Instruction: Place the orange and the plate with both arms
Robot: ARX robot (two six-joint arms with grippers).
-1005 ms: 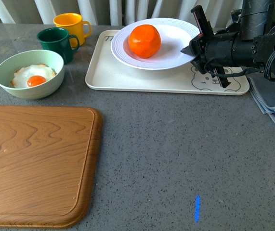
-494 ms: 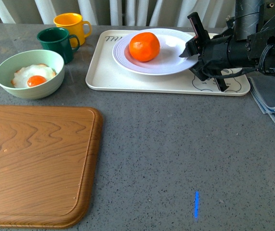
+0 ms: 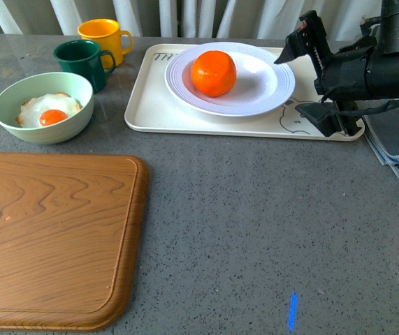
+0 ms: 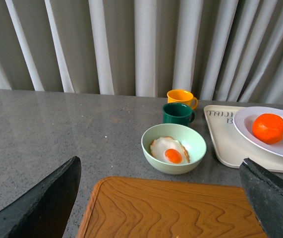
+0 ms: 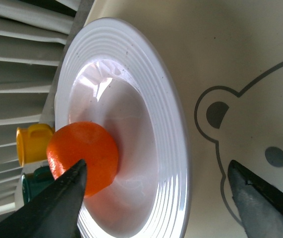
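Note:
The orange (image 3: 213,72) sits in the white ridged plate (image 3: 265,82), and the plate rests flat on the cream bear-print tray (image 3: 156,105) at the back of the table. My right gripper (image 3: 290,85) is open at the plate's right rim; its fingers straddle the rim without touching it. In the right wrist view the orange (image 5: 84,153), the plate (image 5: 166,119) and the tray (image 5: 240,64) lie between and beyond the spread fingers of the gripper (image 5: 157,166). My left gripper (image 4: 159,163) is open above the wooden board (image 4: 171,208), holding nothing. It does not show in the front view.
A pale green bowl (image 3: 43,108) with a fried egg stands at the left. A green mug (image 3: 80,61) and a yellow mug (image 3: 103,38) stand behind it. The wooden board (image 3: 52,237) fills the near left. Folded grey cloth (image 3: 395,146) lies under the right arm.
The plate with the orange came down from a tilted hold onto the tray. My right gripper let go of its rim, opened and drew back to the right.

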